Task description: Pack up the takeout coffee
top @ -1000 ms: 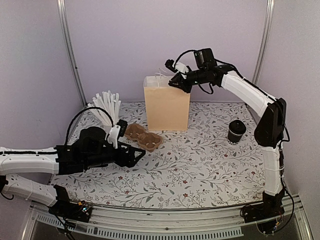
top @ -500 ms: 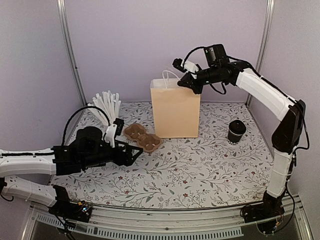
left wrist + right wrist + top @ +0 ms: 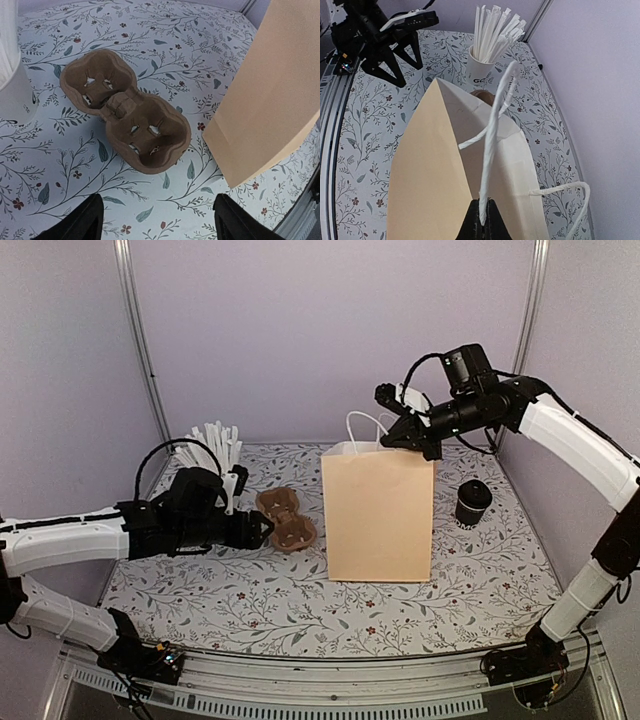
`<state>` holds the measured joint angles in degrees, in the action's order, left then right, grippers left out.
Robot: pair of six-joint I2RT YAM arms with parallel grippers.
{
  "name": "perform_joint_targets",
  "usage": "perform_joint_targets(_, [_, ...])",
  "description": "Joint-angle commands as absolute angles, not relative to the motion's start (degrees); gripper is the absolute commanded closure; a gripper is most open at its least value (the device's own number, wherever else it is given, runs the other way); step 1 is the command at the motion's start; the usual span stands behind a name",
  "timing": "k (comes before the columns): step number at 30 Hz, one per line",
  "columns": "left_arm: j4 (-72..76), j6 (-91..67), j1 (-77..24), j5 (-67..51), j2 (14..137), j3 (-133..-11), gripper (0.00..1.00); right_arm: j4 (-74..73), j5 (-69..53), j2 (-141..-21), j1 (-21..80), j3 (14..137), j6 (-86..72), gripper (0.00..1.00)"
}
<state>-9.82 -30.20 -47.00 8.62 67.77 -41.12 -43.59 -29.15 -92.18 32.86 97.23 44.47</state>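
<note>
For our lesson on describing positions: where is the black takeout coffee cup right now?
In the top external view, the coffee cup stands on the right side of the table, just right of the paper bag and not touching it.

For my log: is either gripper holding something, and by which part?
The right gripper holds the paper bag by one white cord handle. The left gripper is open, holding nothing.

The bag (image 3: 378,510) is smooth matt paper with twisted cord handles (image 3: 492,145), the carrier (image 3: 127,110) rough fibrous pulp, the cup (image 3: 472,503) matt black.
</note>
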Motion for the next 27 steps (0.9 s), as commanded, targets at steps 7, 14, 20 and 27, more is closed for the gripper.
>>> perform_joint_targets(7, [-23.8,-32.6,-41.8,3.2,81.7,-56.9,0.42,-55.4,-40.3,-86.2,35.3,95.6,48.5,0.60])
perform_joint_targets(14, [-26.2,-36.2,-41.2,1.2,93.5,-65.6,0.49,-59.0,-39.0,-83.8,35.3,100.4,47.1,0.51])
perform_joint_targets(20, [-27.0,-36.7,-41.2,0.7,97.8,-69.9,0.49,-55.8,-37.6,-83.4,30.1,103.9,43.6,0.48])
perform_joint_targets(27, [-29.3,-35.6,-41.1,-2.0,98.1,-71.8,0.49,-60.9,-44.4,-88.3,25.2,111.7,41.9,0.34])
